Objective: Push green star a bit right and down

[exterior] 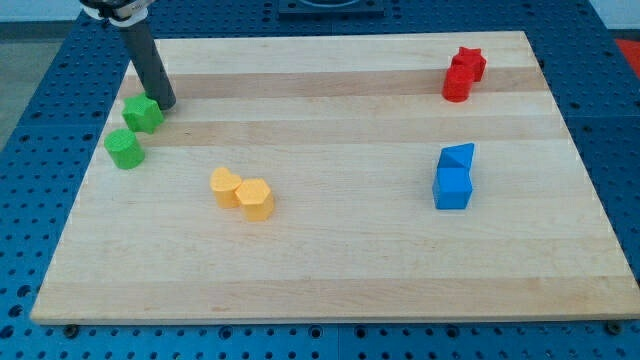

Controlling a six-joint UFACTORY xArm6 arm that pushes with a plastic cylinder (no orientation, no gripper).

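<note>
At the view's upper left of the board (320, 290): green star (143, 114), with my tip (166, 103) touching or just beside its upper-right edge. No claw here, only a bare rod, nothing gripped, nothing to open. Second green block (125, 149), shape unclear, just below-left of star, close but apparently apart. Yellow pair (242, 193) touching each other, lower middle. Blue pair (455, 177) stacked close at right. Red pair (464, 74) at upper right.

Handling, judged: small, light, rigid block, likely slides easily on smooth wood; lobed outline prone to spinning if pushed off-centre. No grasp possible, contact only. For right-and-down travel, best contact on the star's upper-left face, through its centre. Tip now on wrong side; needs going round first. Short, gentle push, since light block may overshoot.
</note>
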